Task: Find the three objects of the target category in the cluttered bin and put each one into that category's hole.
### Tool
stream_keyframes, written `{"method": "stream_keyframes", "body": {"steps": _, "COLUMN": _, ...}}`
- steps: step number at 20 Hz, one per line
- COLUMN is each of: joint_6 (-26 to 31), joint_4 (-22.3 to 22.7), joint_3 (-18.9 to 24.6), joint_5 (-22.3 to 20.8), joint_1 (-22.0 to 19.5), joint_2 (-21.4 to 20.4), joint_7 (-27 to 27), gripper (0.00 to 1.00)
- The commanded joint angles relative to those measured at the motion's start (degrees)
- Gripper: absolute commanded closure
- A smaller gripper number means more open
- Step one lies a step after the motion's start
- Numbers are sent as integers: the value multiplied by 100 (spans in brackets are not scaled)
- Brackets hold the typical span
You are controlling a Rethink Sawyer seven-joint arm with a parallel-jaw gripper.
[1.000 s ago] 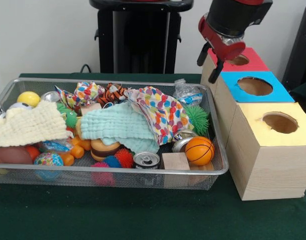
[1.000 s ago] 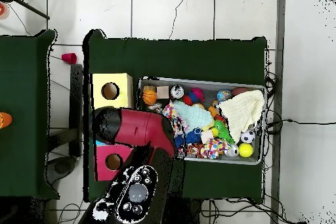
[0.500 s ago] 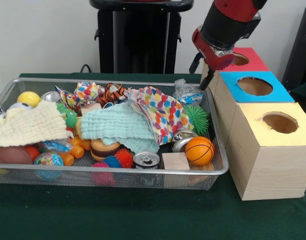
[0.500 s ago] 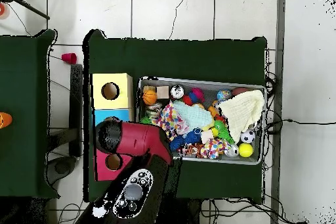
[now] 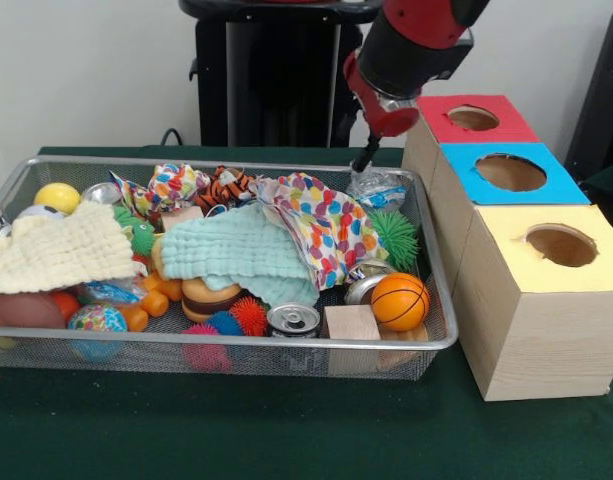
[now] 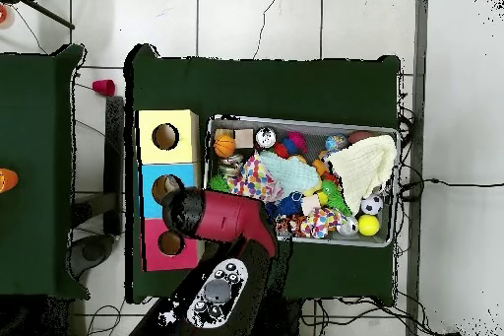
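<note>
The bin [image 5: 236,345] is a silver wire-mesh basket full of toys and cloths; it also shows in the overhead view [image 6: 305,121]. One see-through wrinkly bottle [image 5: 378,188] lies in its far right corner in the front view. Another bottle shows in the bin's left part, by the yellow cloth. My gripper [image 5: 371,155] hangs just above the far right bottle's left end, open and empty. The hole [image 5: 511,172] in the blue-topped box is to the right of the bin. In the overhead view the arm's red head [image 6: 202,212] covers the gripper, beside the blue box [image 6: 153,182].
A red-topped box [image 5: 506,125] and a yellow-topped box [image 5: 516,225] flank the blue one. A mint cloth [image 5: 241,250], a spotted cloth [image 5: 326,225], a yellow cloth [image 5: 56,250], a silver can [image 5: 293,320], a basketball [image 5: 399,300] and a green spiky ball [image 5: 396,238] fill the bin.
The arm has swung from above the red and blue boxes across to the bin's far right corner and come lower, over the bottle. Nothing in the bin has moved.
</note>
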Motion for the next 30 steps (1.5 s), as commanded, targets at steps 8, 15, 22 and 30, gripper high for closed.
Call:
{"method": "stream_keyframes", "body": {"steps": 8, "joint_6": -626, "joint_4": 49, "joint_3": 756, "joint_5": 272, "joint_1": -367, "joint_2": 509, "joint_7": 622, "gripper": 0}}
{"method": "stream_keyframes", "body": {"steps": 15, "joint_6": -359, "joint_4": 58, "joint_3": 934, "joint_5": 432, "joint_1": -326, "joint_2": 321, "joint_7": 649, "gripper": 0}}
{"method": "stream_keyframes", "body": {"steps": 22, "joint_6": -417, "joint_4": 29, "joint_3": 1167, "joint_5": 673, "joint_1": -374, "joint_2": 381, "joint_7": 717, "gripper": 0}}
{"method": "stream_keyframes", "body": {"steps": 30, "joint_6": -952, "joint_4": -66, "joint_3": 1147, "joint_5": 767, "joint_1": -351, "joint_2": 953, "joint_7": 787, "gripper": 0}}
